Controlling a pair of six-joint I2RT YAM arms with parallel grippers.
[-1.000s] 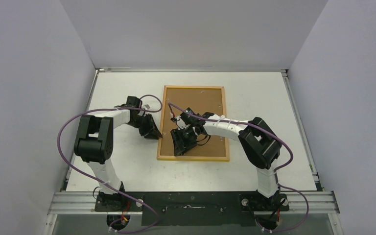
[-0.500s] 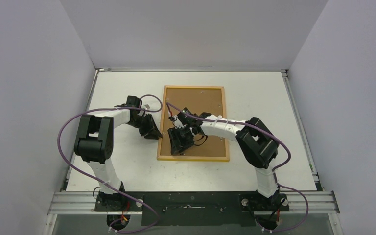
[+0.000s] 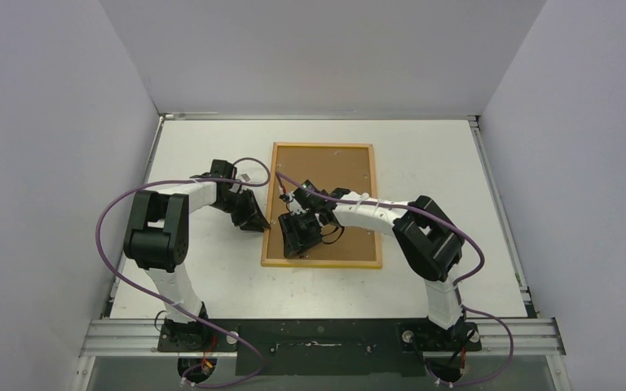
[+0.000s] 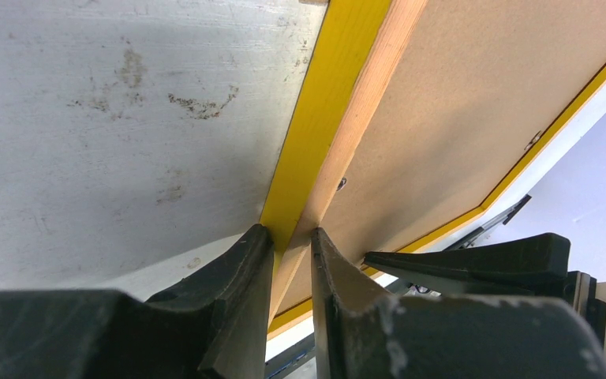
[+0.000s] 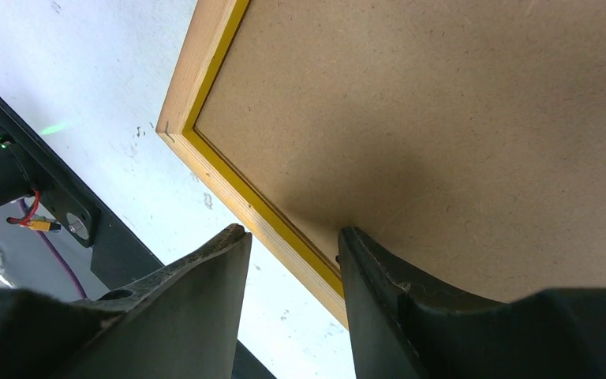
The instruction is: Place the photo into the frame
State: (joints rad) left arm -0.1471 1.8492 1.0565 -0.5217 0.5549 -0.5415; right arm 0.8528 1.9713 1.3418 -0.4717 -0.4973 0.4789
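The frame lies face down in the middle of the table, its wooden-orange edges around the brown backing board. My left gripper is at the frame's left edge. In the left wrist view it is shut on that edge, with the yellow border and wood strip pinched between the fingers. My right gripper hovers over the frame's near-left corner. It stands open across the wooden edge, one finger over the board, the other over the table. The photo is hidden.
The white table is enclosed by grey walls on three sides. A black mounting rail with both arm bases runs along the near edge. Purple cables loop beside each arm.
My right gripper has shifted a little left toward the frame's left edge. The left gripper and the frame have stayed put.
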